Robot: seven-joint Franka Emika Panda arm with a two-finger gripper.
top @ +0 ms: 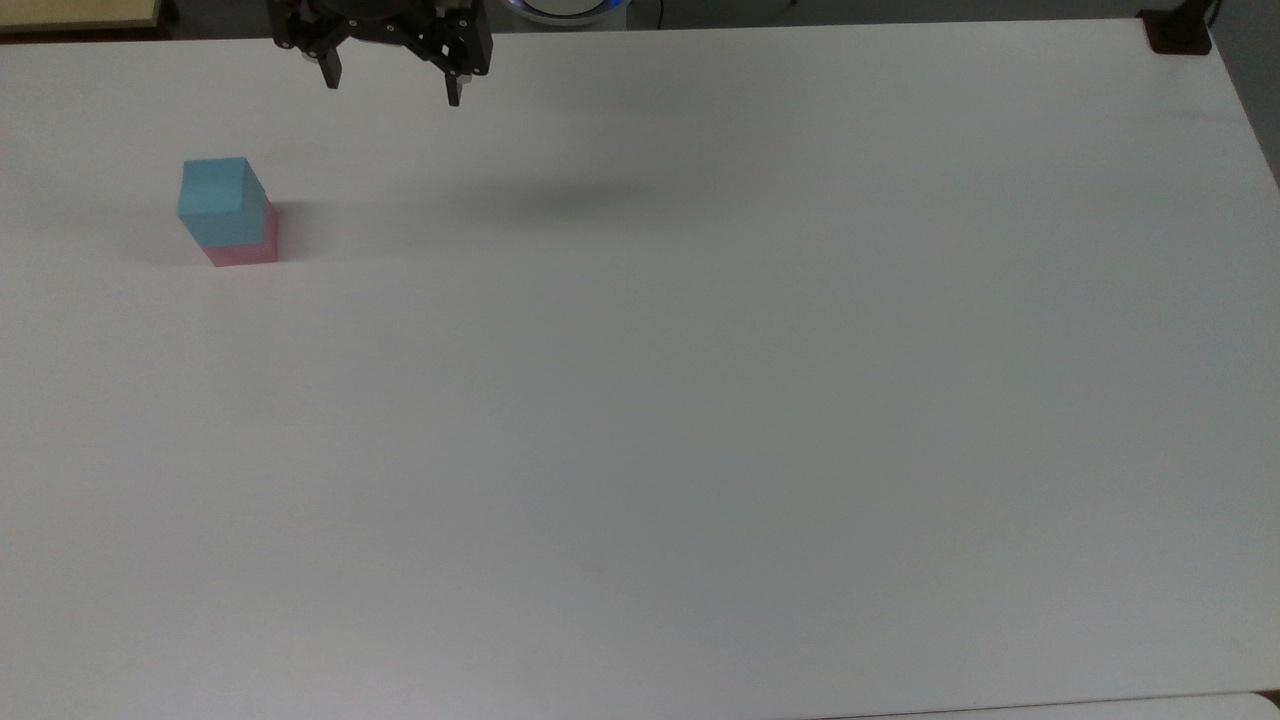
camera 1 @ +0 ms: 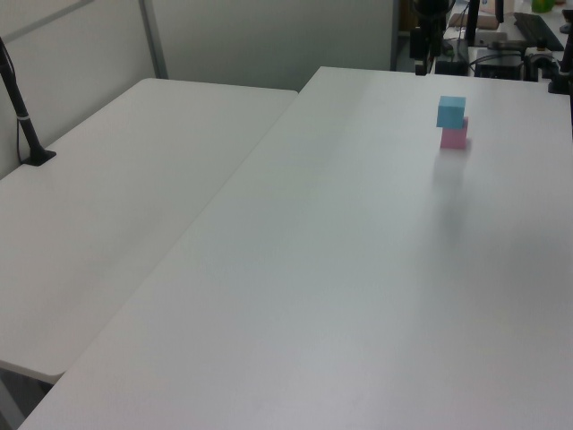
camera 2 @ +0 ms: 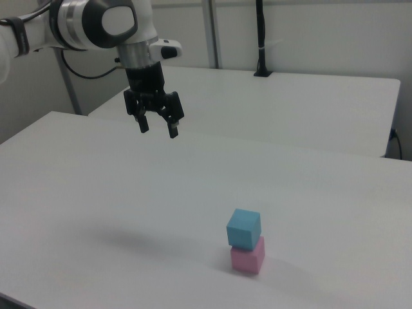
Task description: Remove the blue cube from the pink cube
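Currently one blue cube sits stacked on one pink cube, slightly offset, near top view's left edge of white table. Two cubes total, both plain, no labels or writing legible. One hand, fingers spread, empty, hangs above table well apart from stack, toward right view's upper left. Second white table adjoins; black post stands on it.

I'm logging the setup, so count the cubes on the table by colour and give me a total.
Blue cube: 1, stacked on the pink one
Pink cube: 1, resting on the table
Total: 2 cubes
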